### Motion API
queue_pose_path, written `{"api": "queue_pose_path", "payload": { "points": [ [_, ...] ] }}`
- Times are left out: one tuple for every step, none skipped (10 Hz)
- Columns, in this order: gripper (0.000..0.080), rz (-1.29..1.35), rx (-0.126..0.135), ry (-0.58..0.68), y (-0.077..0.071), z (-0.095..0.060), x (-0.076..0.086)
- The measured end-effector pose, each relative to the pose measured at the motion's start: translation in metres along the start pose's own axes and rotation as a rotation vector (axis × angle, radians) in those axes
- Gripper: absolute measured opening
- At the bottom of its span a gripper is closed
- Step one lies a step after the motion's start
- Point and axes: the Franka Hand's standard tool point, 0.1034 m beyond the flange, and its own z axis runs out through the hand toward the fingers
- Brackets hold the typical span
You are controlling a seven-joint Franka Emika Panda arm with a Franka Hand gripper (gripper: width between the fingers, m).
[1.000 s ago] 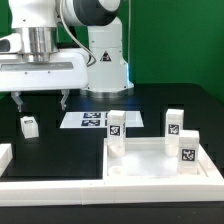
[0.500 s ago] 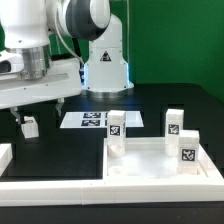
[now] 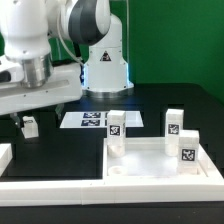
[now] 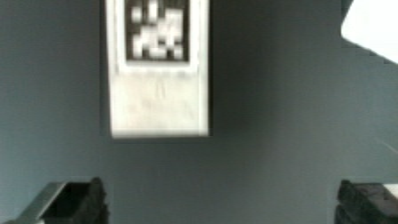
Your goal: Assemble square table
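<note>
Here arm tilted, jaws wide above loose leg (image 3: 29,126).

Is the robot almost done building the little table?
Not quite. Three legs already stand on the tabletop, though I can't tell how firmly. Right now the open end effector hangs over the last leg, holding nothing. That leg needs grabbing and fitting.

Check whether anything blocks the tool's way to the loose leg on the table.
Nothing visible does. The tool is open above the loose leg, and the wrist view shows only bare table between its fingers and the leg.
</note>
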Motion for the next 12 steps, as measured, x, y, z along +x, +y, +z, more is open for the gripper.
{"api": "queue_pose_path", "payload": {
  "points": [
    [0.0649, 0.031, -0.044, -0.082, -0.002, 0.003, 0.007],
    [0.0649, 0.009, -0.038, -0.126, -0.012, 0.008, 0.009],
    [0.0649, 0.01, -0.01, -0.19, -0.015, 0.008, 0.008],
    [0.0649, 0.015, -0.004, -0.225, -0.014, 0.009, 0.01],
    [0.0649, 0.008, 0.012, -0.31, -0.017, 0.012, 0.006],
    [0.0649, -0.047, 0.025, -0.362, -0.009, 0.014, -0.001],
    [0.0649, -0.059, 0.046, -0.416, -0.002, 0.011, -0.015],
    [0.0649, -0.074, 0.055, -0.506, 0.001, 0.003, -0.026],
    [0.0649, -0.07, 0.049, -0.537, 0.001, 0.003, -0.027],
    [0.0649, -0.069, 0.055, -0.571, -0.001, 0.007, -0.027],
    [0.0649, -0.07, 0.052, -0.563, 0.0, 0.007, -0.025],
    [0.0649, -0.069, 0.051, -0.563, 0.001, 0.006, -0.026]
  ]
}}
